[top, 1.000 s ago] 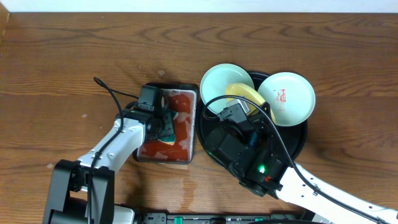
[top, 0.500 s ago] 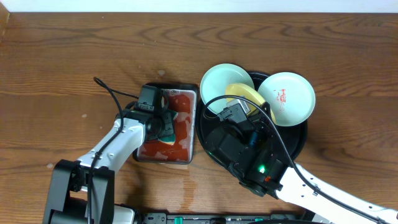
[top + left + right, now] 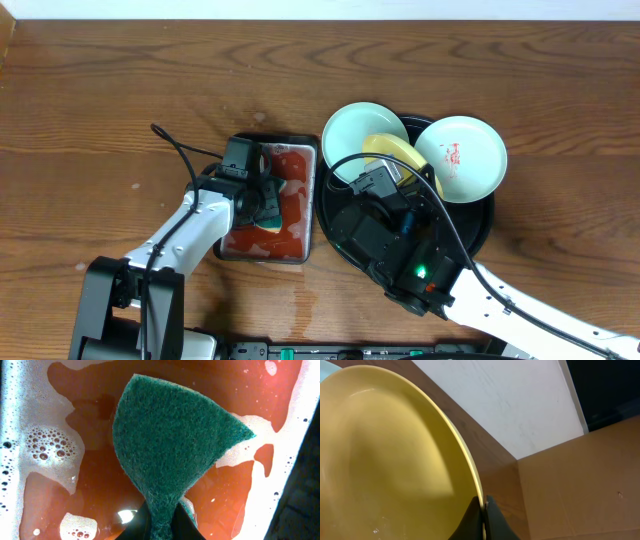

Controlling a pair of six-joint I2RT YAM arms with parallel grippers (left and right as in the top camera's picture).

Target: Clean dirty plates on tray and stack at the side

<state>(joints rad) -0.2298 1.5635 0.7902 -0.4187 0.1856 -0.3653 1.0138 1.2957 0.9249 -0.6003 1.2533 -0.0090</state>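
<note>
Right gripper point(image 3: 484, 510): jaws closed on the rim of the pale yellow plate point(image 3: 395, 460), pinching it edge-on. Left gripper point(image 3: 161, 527): jaws closed on the narrow end of a green scouring sponge point(image 3: 170, 445).

Change over the last second: none seen. Both arms, all three plates and the sponge sit where they sat in the overhead view.

Round black tray point(image 3: 485, 225): taken as the landmark. The right arm covers its near-left part.

Small rectangular tray point(image 3: 265, 258): just left of the round tray, holding red liquid point(image 3: 225, 505) with foam. The sponge hangs directly over it. Whether its tip touches the liquid, cannot tell.

White plate point(image 3: 460, 155): at the round tray's far-right rim, with a red smear at its centre, so still dirty.

Mint plate point(image 3: 355, 135): at the far-left rim, overhanging it. No smear visible.

Yellow plate: over the round tray's far part, between the other two.

Judgement: a holding pause. Plate and sponge are each gripped but well apart, so wiping has not begun. No plate is stacked beside the round tray yet. Task looks early.
</note>
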